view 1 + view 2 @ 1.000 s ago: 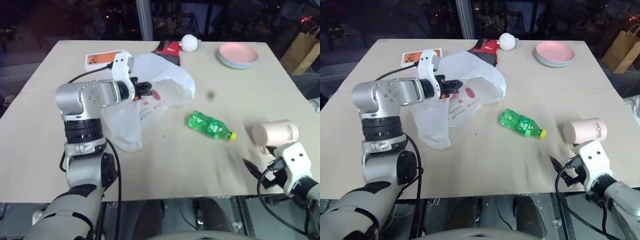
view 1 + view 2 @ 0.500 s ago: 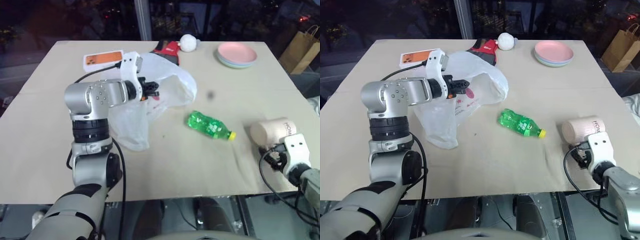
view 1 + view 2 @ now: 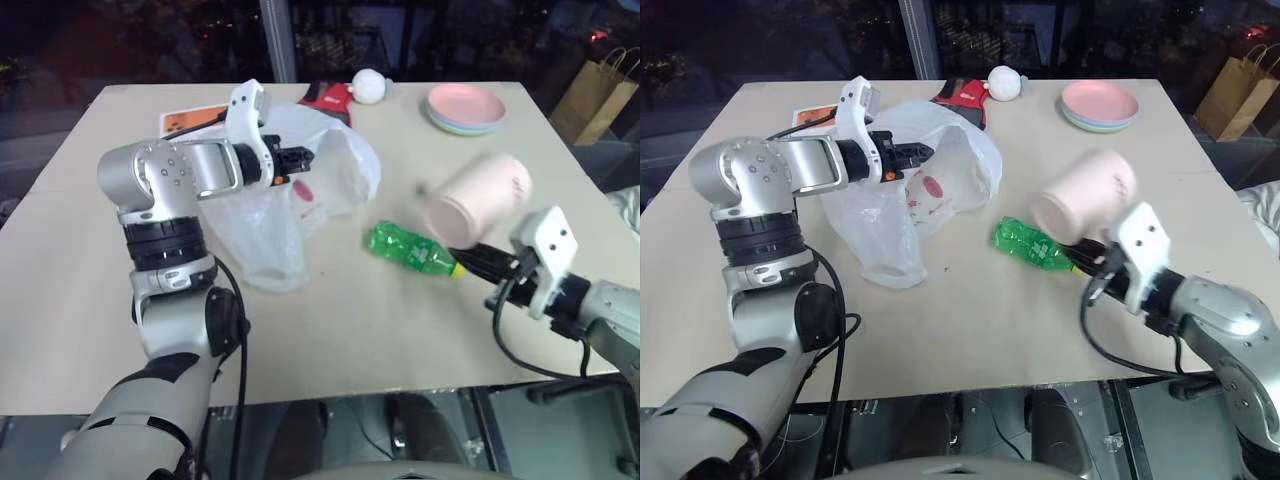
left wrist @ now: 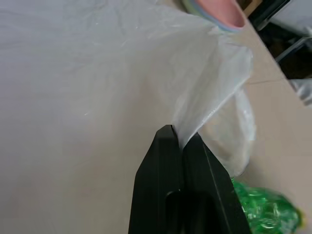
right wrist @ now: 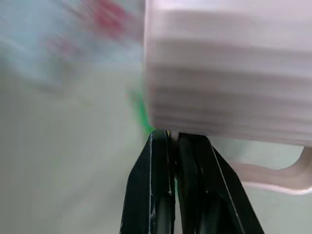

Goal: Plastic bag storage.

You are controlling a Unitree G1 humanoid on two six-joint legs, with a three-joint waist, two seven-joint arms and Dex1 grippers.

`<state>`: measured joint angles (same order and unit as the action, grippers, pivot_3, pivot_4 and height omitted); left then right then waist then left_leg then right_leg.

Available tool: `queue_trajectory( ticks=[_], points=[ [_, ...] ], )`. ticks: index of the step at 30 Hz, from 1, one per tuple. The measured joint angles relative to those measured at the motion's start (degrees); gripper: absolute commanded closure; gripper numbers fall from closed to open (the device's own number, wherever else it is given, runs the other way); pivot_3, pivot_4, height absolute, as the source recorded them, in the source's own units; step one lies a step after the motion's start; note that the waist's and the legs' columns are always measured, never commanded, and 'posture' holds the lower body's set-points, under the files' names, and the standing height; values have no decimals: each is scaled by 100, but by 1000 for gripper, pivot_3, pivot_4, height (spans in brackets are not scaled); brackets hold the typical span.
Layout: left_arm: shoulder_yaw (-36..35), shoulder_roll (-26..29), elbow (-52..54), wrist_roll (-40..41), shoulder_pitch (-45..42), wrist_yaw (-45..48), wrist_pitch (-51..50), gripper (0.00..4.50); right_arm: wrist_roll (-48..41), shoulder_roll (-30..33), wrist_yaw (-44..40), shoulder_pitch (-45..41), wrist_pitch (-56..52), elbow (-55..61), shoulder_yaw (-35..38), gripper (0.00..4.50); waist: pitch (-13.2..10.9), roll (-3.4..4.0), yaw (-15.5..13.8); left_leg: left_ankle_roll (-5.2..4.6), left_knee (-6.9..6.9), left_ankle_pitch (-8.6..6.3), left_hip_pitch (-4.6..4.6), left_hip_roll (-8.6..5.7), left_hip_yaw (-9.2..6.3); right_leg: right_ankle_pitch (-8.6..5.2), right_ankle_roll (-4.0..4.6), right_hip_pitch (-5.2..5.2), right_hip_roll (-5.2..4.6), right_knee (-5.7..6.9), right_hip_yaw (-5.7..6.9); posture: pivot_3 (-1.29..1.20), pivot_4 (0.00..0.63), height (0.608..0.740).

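Observation:
The plastic bag [image 3: 300, 200], translucent white with red print, hangs from my left gripper [image 3: 308, 157], which is shut on its upper edge above the table; the lower part rests crumpled on the tabletop. In the left wrist view the bag's film [image 4: 209, 83] runs out from between the closed fingertips [image 4: 168, 141]. My right gripper [image 3: 470, 258] is shut on the handle of a pink mug [image 3: 478, 198], held tilted in the air over a green bottle [image 3: 410, 250] lying on the table. The right wrist view shows the mug [image 5: 229, 73] just above the pinched fingers [image 5: 156, 170].
Stacked pink plates [image 3: 465, 107], a white ball [image 3: 370, 86] and a red item [image 3: 325, 95] lie along the table's far edge. An orange-and-white box [image 3: 185, 122] sits far left. A brown paper bag [image 3: 590, 90] stands beyond the table's right side.
My right gripper closed on the pink mug and carried it up off the table and to the left, over the green bottle. The left gripper keeps its hold on the bag, slightly higher.

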<state>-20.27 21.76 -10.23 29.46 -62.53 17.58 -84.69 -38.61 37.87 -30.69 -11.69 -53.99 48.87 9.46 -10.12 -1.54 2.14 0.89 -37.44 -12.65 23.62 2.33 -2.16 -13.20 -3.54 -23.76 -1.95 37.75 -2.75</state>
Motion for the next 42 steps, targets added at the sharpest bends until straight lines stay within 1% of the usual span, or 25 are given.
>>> queue_trajectory(
  ticks=[2, 3, 5, 8, 12, 15, 17, 20, 24, 29, 31, 34, 35, 36, 37, 38, 39, 40, 42],
  points=[
    [-101, 44, -224, 59, -136, 90, -159, 4500, 38, -174, 5, -559, -91, -273, -723, 4413, -2, -2, 0, 0, 0, 0, 5, 0, -2, 0, 2, -2, 0, -1, 3, 0, 150, 740],
    [-140, 67, -328, 120, -230, 153, -260, 4500, 184, -289, -30, -878, -75, -617, -1217, 4413, -3, -2, -1, 0, 0, 0, 10, 0, 0, 4, 7, -5, -2, -4, 3, 0, 150, 740],
    [-173, 117, -447, 206, -369, 259, -419, 4500, 481, -416, -177, -1310, 60, -1208, -1883, 4413, -4, -3, -8, 0, 1, 0, 13, -4, 7, 10, 17, -6, -6, -9, -1, 0, 150, 740],
    [-176, 123, -516, 296, -520, 357, -650, 4500, 902, -762, -444, -1811, 462, -2154, -2539, 4413, -7, -4, -1, 0, 4, 0, 18, -5, 8, 10, 17, -8, -8, -13, -1, 0, 150, 740],
    [-125, 284, -506, 509, -466, 473, -770, 4500, 1430, -1030, -1028, -2356, 1176, -3458, -3144, 4413, -10, -1, 20, 1, 16, 0, 21, -4, 9, 10, 17, -19, -8, -12, -2, 0, 150, 740],
    [28, 529, -451, 803, -382, 548, -771, 4500, 1734, -1239, -1417, -2691, 1521, -4174, -3383, 4413, -11, 1, 26, 2, 21, 0, 21, -4, 10, 10, 17, -26, -8, -8, -4, 0, 150, 740],
    [87, 640, -351, 893, -277, 567, -771, 4500, 1911, -1258, -1729, -2868, 1706, -4457, -3574, 4413, -11, 1, 27, 2, 21, 0, 20, -4, 11, 10, 17, -27, -8, -6, -5, 0, 150, 740],
    [91, 751, -338, 972, -203, 529, -771, 4500, 2095, -1357, -1974, -2937, 1812, -4744, -3652, 4413, -11, 0, 12, 2, 19, 0, 22, -4, 9, 10, 17, -27, -9, -3, -3, 0, 150, 740],
    [266, 961, -259, 1448, -102, 538, -769, 4500, 2322, -1480, -1932, -3076, 1789, -5033, -3636, 4413, -11, 1, 22, 2, 18, 0, 17, -4, 11, 10, 18, -27, -11, 4, -5, 0, 150, 740],
    [726, 1342, -125, 2498, 234, 521, -772, 4500, 2587, -1521, -1735, -3139, 1669, -5206, -3486, 4413, -12, 1, 22, 2, 18, 0, 15, -4, 8, 10, 18, -28, -10, 12, -5, 0, 150, 740],
    [751, 1413, -107, 2906, 251, 367, -772, 4500, 2718, -1550, -1685, -3157, 1656, -5233, -3487, 4413, -12, 1, 17, 2, 16, 0, 16, -4, 9, 10, 18, -28, -10, 12, -5, 0, 150, 740],
    [750, 1445, -101, 3229, 251, 125, -772, 4500, 2880, -1597, -1624, -3194, 1673, -5298, -3492, 4413, -12, 1, 18, 2, 15, 0, 15, -4, 10, 10, 18, -28, -10, 12, -6, 0, 150, 740],
    [734, 1443, -104, 3312, 257, 25, -772, 4500, 2947, -1650, -1604, -3274, 1690, -5424, -3508, 4413, -12, 1, 22, 2, 15, 0, 15, -4, 10, 10, 18, -28, -10, 13, -6, 0, 150, 740],
    [720, 1408, -111, 3449, 259, -184, -772, 4500, 3064, -1904, -1543, -3547, 1718, -5849, -3521, 4413, -12, 1, 34, 2, 14, 0, 12, -4, 12, 10, 18, -29, -10, 16, -8, 0, 150, 740],
    [702, 1360, -161, 3557, 266, -373, -772, 4500, 3133, -2269, -1452, -3950, 1851, -6467, -3480, 3924, -12, 2, 84, 2, 16, 0, 7, -3, 13, 11, 19, -31, -6, 21, -15, 0, 150, 740],
    [703, 1342, -167, 3579, 265, -407, -772, 4500, 3155, -2358, -1418, -4041, 1896, -6582, -3479, 3758, -13, 2, 93, 2, 17, 1, 7, -3, 12, 11, 19, -33, -5, 23, -15, 0, 150, 740],
    [670, 1316, -179, 3645, 280, -506, -772, 4500, 3182, -2602, -1429, -4244, 2057, -6881, -3481, 3509, -13, 3, 107, 3, 19, 1, 8, -3, 10, 11, 20, -36, -5, 26, -14, 0, 150, 740],
    [591, 1267, -191, 3657, 280, -659, -749, 4500, 3226, -2894, -1448, -4462, 2183, -7219, -3494, 3082, -14, 3, 139, 5, 25, 2, 9, -2, 8, 12, 20, -39, -4, 24, -14, 0, 150, 740],
    [300, 1226, -265, 3721, 253, -900, -737, 4500, 3447, -3215, -1335, -4646, 2632, -7707, -3559, 2170, -14, 3, 146, 7, 26, 3, 14, -2, 9, 11, 21, -42, -6, 22, -12, 0, 150, 740]
  ],
)
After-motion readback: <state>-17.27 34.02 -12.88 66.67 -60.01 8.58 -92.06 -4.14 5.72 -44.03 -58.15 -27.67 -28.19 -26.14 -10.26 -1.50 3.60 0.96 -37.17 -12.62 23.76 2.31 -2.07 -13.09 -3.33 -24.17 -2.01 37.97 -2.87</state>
